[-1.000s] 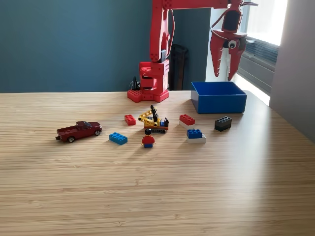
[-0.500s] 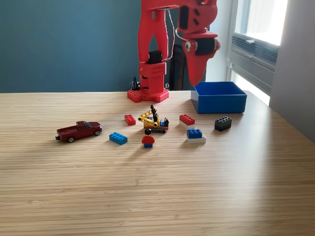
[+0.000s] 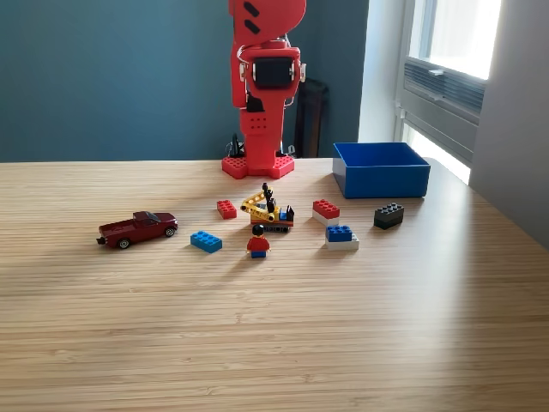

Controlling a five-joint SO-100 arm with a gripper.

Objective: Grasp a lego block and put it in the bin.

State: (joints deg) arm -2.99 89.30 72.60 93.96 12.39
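Observation:
The blue bin stands at the back on the exterior view's right, and no contents show over its wall. Loose lego blocks lie in front of it: a small red one, a blue one, a red one on a white plate, a blue one on a white plate and a black one. My red gripper hangs high at the back centre, in front of the arm's base. It faces the camera, left of the bin and well above the blocks. Its jaws overlap the arm, so their gap is unreadable.
A dark red toy pickup sits at the exterior view's left. A yellow lego crane vehicle and a red-shirted minifigure stand among the blocks. A window sill and a wall run along the right side.
The gripper has swung from above the bin leftward to the centre over the arm's base. It was open over the bin a second ago. The blocks have not moved.

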